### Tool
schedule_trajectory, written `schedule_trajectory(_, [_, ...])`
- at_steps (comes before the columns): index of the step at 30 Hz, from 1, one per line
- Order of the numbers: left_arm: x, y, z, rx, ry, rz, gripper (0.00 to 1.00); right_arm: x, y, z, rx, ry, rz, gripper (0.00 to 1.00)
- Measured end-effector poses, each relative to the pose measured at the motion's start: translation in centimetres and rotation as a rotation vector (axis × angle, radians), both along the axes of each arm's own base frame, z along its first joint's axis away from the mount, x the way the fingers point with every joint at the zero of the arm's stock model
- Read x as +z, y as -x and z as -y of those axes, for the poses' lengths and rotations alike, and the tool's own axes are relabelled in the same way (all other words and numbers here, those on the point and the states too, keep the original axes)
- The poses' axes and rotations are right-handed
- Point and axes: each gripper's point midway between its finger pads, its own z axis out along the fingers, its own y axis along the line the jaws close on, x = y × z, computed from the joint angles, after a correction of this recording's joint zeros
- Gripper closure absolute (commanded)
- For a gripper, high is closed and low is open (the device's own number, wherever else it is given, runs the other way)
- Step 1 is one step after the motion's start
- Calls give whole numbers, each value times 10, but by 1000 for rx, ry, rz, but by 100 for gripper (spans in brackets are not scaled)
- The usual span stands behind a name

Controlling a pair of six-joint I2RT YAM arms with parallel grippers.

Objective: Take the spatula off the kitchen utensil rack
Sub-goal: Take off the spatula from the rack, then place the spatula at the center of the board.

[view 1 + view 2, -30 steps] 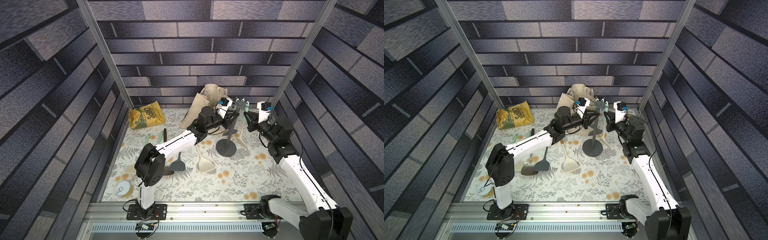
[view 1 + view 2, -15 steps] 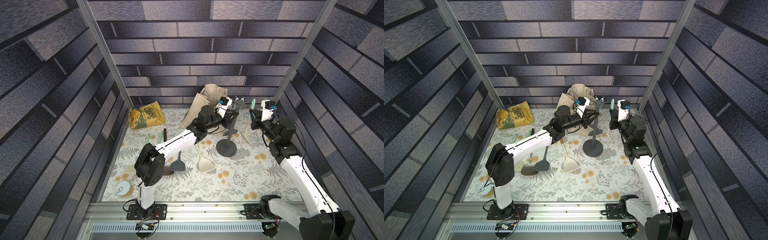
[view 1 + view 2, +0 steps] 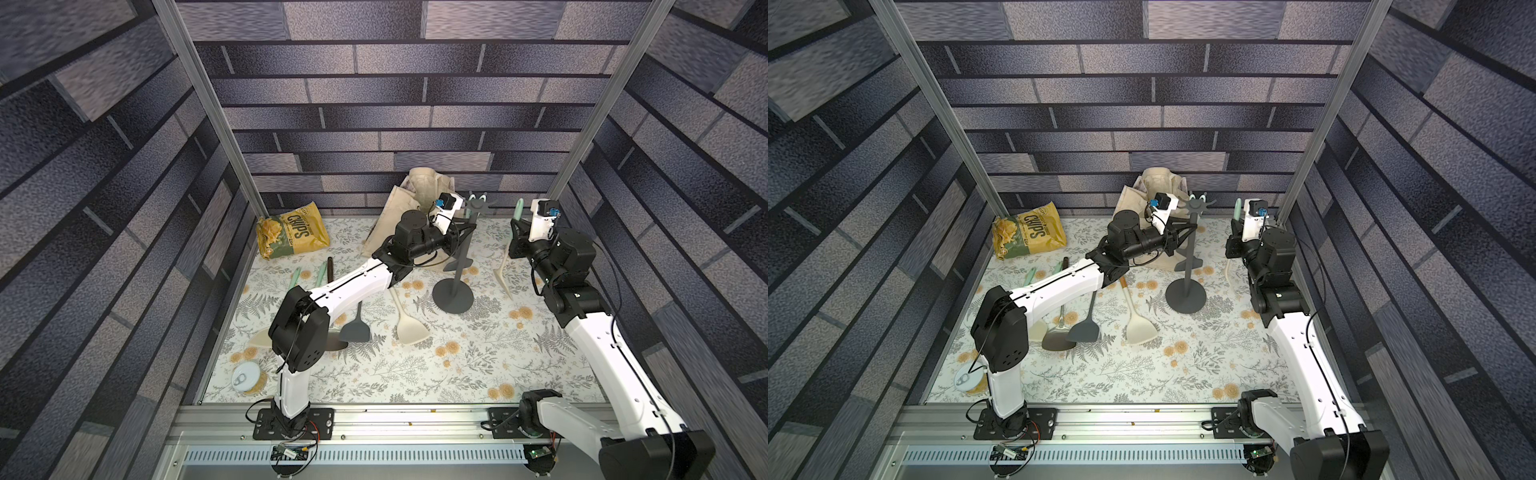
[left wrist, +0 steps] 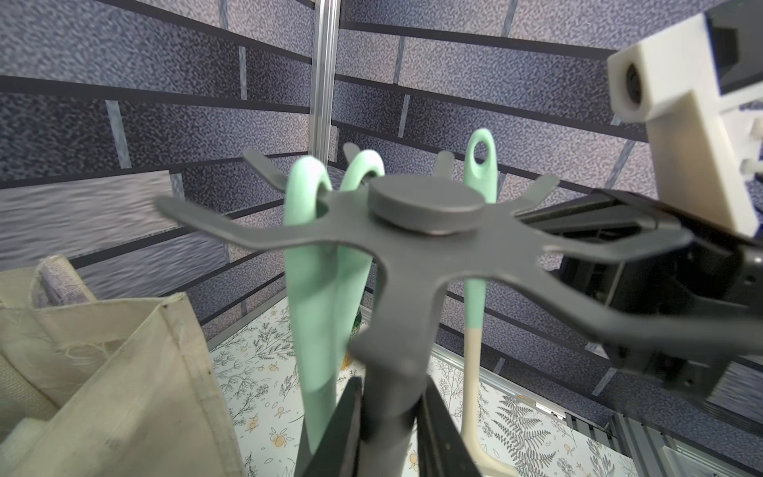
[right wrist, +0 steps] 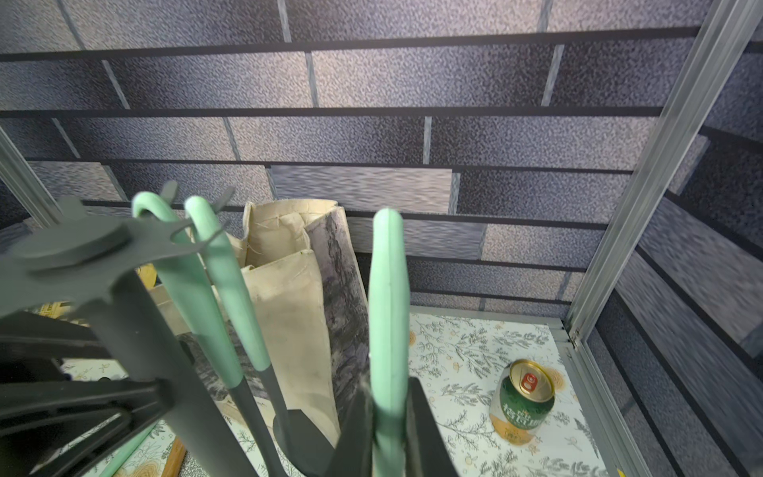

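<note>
With the left gripper (image 4: 391, 417) clamping the kitchen utensil rack (image 4: 413, 235), the right gripper (image 5: 388, 417) grasps the spatula (image 5: 388, 305), seemingly unhooked; setting down remains.

The spatula (image 3: 504, 272) has left the kitchen utensil rack (image 3: 461, 257). A second ago its mint handle stood right at the star-shaped top, close by the other hanging handles; now it is held well apart from the top, off to the right side, with clear space between in both top views. Its cream blade has travelled along and hangs farther from the round base. The right arm (image 3: 557, 257), its jaws clamped on the handle, has drawn back from the rack, part of the way in the first half second.
</note>
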Motion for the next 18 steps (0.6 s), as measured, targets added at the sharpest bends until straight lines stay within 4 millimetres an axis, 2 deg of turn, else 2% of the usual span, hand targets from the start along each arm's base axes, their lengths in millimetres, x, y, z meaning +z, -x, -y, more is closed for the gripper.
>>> schedule_trajectory(9, [1, 6, -6, 0, -6, -3, 80, -25, 3, 19, -113, 12, -211, 100])
schedule_trajectory(18, [2, 11, -10, 1, -10, -8, 80, -80, 0, 26, -174, 26, -451, 100])
